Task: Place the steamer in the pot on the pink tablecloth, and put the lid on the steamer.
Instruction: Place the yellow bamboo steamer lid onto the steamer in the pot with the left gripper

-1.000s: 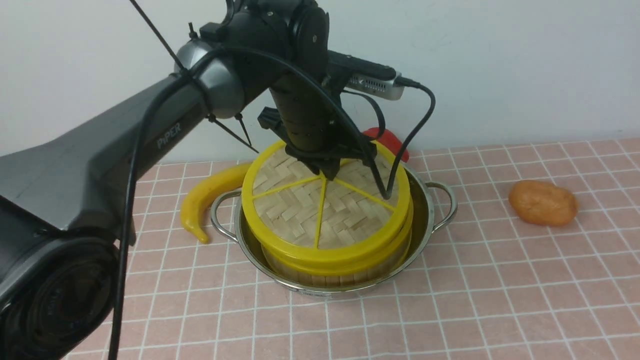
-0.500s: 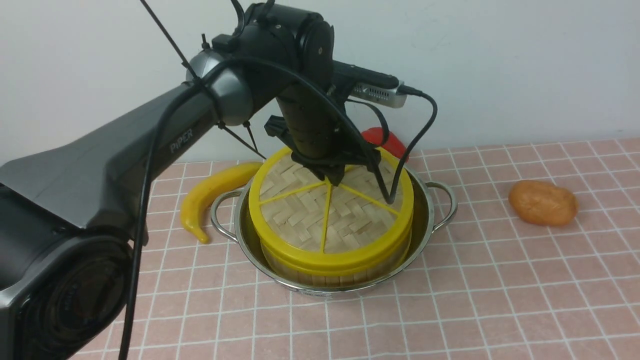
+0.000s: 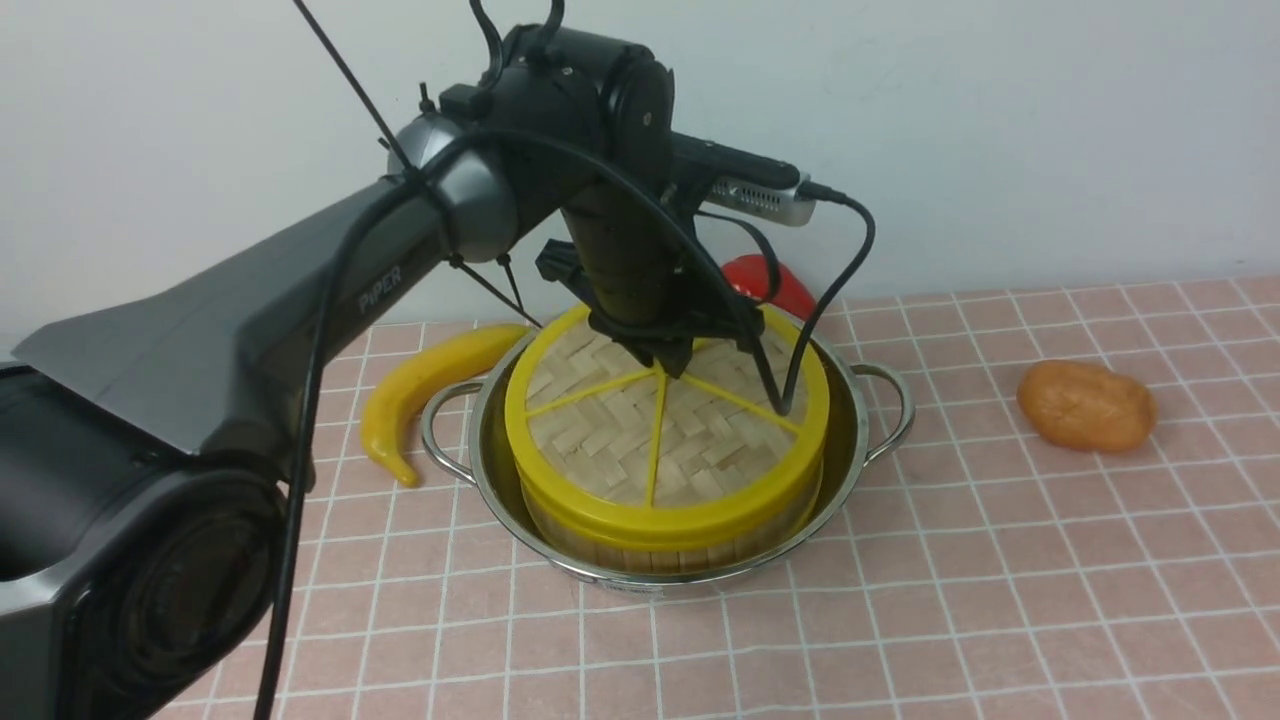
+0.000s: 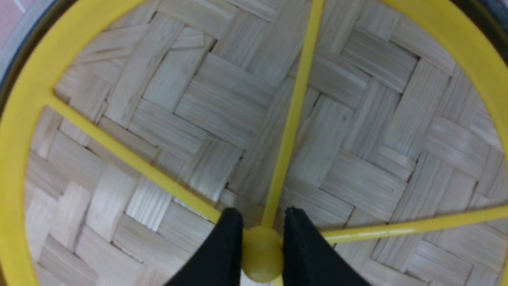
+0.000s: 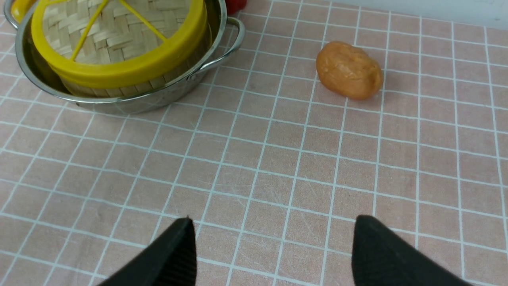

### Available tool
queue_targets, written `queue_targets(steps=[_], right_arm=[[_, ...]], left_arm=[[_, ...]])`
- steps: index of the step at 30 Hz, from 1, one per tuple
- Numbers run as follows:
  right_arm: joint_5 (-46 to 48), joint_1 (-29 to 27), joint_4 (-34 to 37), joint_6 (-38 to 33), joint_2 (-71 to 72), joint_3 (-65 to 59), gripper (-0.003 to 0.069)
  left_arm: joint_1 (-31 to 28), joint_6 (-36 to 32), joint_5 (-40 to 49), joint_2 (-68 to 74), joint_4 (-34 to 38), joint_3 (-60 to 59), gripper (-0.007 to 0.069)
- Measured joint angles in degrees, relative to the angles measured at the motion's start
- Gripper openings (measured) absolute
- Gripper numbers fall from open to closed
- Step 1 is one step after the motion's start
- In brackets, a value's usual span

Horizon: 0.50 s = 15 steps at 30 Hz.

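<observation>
Sporting yellow spokes, the woven lid (image 3: 600, 440) caps the steamer (image 3: 670, 556).

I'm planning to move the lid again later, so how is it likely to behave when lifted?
The lid will probably feel light for its width, being thin woven bamboo. It should stay fairly stiff, since yellow spokes brace it from rim to hub. Gripped only at the small central knob, it may tilt, as the disc spreads wide around it.
</observation>
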State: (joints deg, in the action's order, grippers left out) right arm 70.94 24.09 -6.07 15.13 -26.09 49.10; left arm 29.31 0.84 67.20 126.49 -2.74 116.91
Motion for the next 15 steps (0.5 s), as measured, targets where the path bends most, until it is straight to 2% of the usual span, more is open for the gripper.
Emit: queue_targets(steps=[15], right_arm=[[0.0,0.0,0.0,0.2,0.0,0.0,0.0512]], left_arm=[[0.0,-0.1,-0.2,0.9,0.8,0.3,0.0117]])
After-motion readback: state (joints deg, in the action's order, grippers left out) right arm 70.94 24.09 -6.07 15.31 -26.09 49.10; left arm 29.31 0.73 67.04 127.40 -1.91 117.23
